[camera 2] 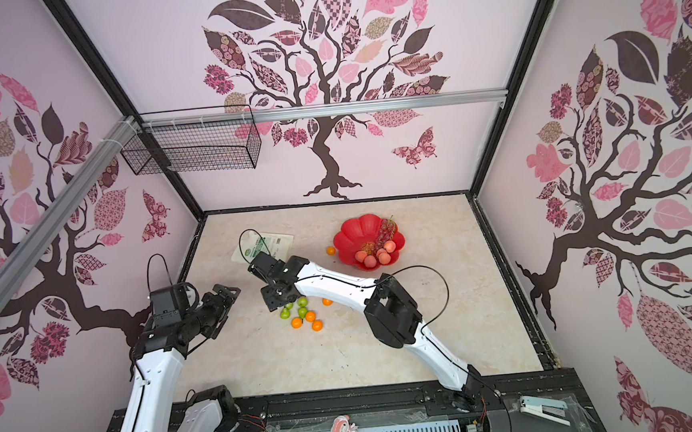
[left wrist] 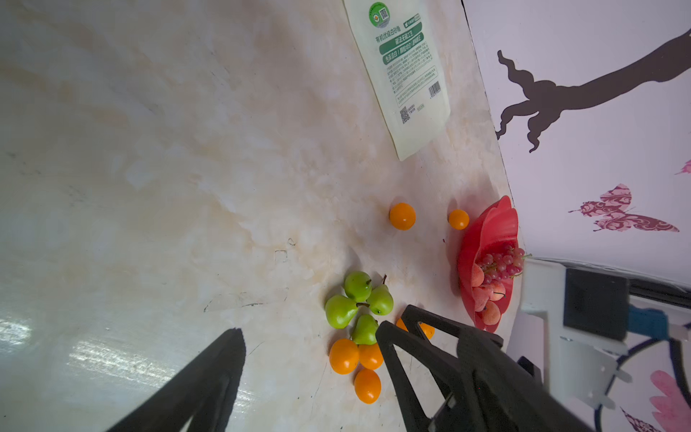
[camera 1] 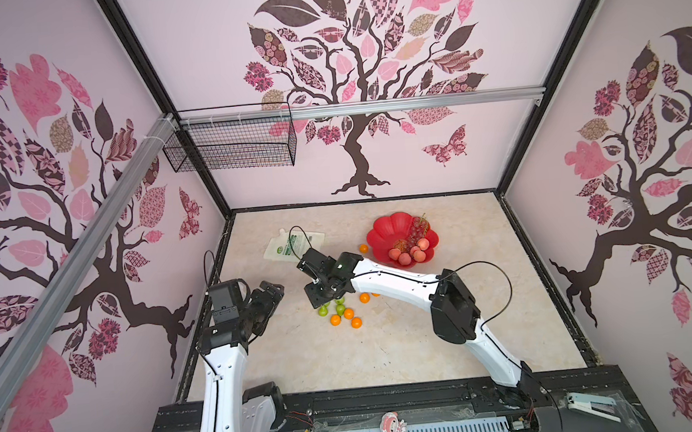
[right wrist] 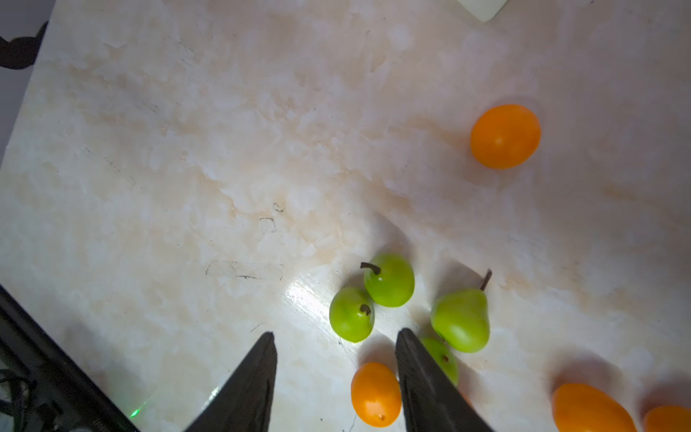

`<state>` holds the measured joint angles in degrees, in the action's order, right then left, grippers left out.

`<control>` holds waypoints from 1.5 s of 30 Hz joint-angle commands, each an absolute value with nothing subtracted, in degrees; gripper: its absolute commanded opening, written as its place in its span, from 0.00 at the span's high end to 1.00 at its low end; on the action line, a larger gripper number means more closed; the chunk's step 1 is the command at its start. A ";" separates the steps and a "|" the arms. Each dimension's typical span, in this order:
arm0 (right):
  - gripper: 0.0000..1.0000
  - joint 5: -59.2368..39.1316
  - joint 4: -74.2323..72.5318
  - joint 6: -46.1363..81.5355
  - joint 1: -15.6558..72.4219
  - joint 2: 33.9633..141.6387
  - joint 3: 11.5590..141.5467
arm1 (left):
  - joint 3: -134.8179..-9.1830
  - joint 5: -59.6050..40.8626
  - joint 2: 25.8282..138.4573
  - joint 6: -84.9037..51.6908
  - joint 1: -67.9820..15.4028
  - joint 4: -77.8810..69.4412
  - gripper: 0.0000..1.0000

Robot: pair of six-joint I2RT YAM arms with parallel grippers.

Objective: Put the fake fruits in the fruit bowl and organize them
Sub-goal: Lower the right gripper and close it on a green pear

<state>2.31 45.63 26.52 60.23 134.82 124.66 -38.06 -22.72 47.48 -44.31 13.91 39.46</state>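
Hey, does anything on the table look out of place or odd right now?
Nothing looks spilled or broken. The odd item is a white pouch lying flat on the table, not a fruit. One orange ball sits alone just outside the fruit bowl, apart from the clustered pears.

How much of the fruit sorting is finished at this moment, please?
Done: pink-red plastic peaches and purple grape bunch lie in the glossy red flower-shaped bowl. In hand: nothing; the open right gripper hovers over four green pears. Remaining: those pears, seven orange balls.
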 commanded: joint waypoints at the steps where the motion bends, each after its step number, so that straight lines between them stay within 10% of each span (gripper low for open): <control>1: 0.47 7.61 53.99 25.25 60.65 140.45 131.73 | -36.66 -27.39 46.91 -43.16 16.12 39.70 0.07; 45: 0.79 12.39 60.72 24.35 61.17 153.09 147.91 | -34.19 -31.19 47.43 -43.95 17.51 36.13 0.08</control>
